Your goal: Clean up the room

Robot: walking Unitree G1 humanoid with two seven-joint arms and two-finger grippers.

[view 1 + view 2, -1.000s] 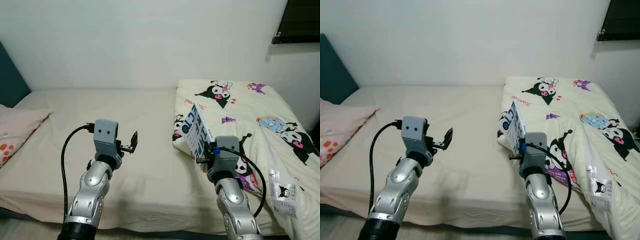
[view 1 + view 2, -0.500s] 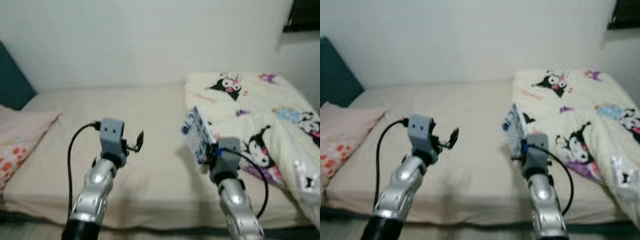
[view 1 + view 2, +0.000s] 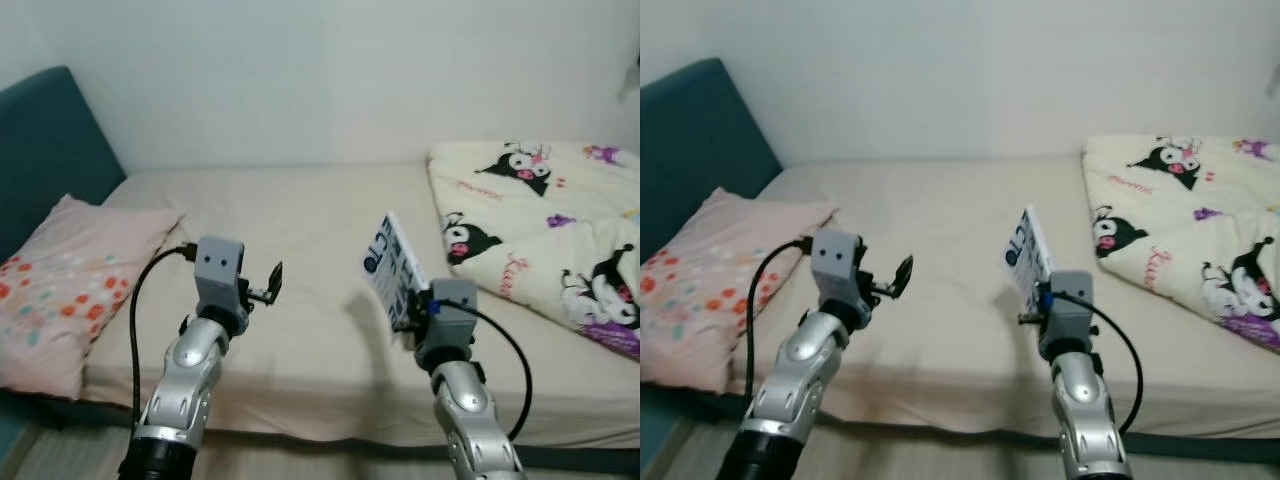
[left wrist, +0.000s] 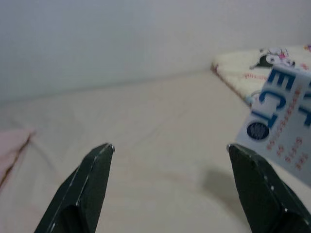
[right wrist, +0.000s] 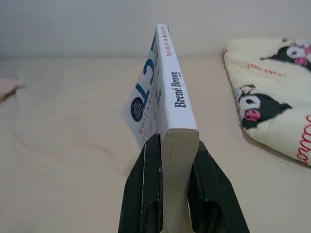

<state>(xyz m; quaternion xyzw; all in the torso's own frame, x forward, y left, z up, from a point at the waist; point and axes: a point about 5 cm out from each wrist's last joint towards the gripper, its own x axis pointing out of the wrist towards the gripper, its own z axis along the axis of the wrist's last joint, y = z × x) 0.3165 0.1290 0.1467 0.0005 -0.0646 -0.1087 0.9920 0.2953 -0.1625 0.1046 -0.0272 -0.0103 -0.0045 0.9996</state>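
Note:
My right gripper [image 5: 171, 150] is shut on a white book [image 5: 167, 99] with blue lettering, held upright above the bed's front half [image 3: 392, 272]. The black fingers [image 5: 146, 184] clamp the book's lower edge. My left gripper [image 4: 170, 165] is open and holds nothing; it hovers over the mattress [image 3: 300, 215] to the left of the book [image 4: 286, 126]. A folded cream blanket with cartoon prints [image 3: 545, 215] lies on the right part of the bed. A pink pillow with red dots [image 3: 70, 275] rests at the left end.
A teal headboard [image 3: 45, 140] rises at the left. A pale wall [image 3: 330, 70] runs behind the bed. The bed's front edge [image 3: 300, 425] is close below my arms, with floor [image 3: 890, 460] under it.
The whole view has swung to the left: the pillow and headboard have come in, and the blanket has slid to the right. Both arms keep their pose, the book still held.

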